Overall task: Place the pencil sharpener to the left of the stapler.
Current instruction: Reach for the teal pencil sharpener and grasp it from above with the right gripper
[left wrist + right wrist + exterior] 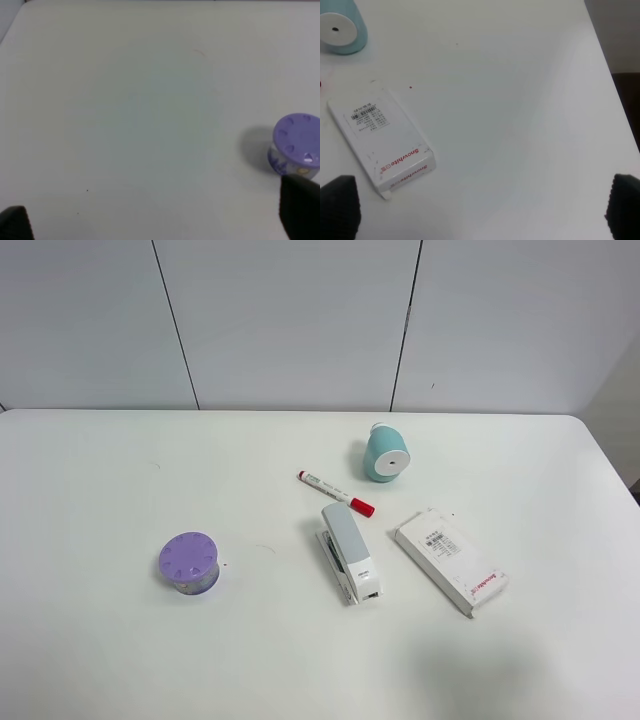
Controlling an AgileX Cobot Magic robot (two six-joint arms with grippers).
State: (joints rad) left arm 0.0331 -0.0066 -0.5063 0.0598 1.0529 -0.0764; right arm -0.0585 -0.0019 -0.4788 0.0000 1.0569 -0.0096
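Both grippers hover above the white table [120,660] with nothing in them. Left gripper [157,220] is spread wide, its dark fingers [300,212] far apart, and the purple round container [296,144] sits just beside one of them. Right gripper [481,207] is likewise spread wide over bare tabletop, with the white Snowhite box [380,137] near one of its fingers.

Seen from the high camera, the stapler [350,552] lies near the middle of the table, its long axis running roughly from 11 to 5 o'clock. The purple round container stands well apart at its 9 o'clock. The box lies near its 3 o'clock, not touching it. Farther back, a white marker with a red cap [335,493] lies just beyond the stapler's far end, at about 12 o'clock. The teal pencil sharpener [386,454] rests farther still, at about 1 o'clock from the stapler, on its side with the white round face toward the camera, near the marker yet apart from it.
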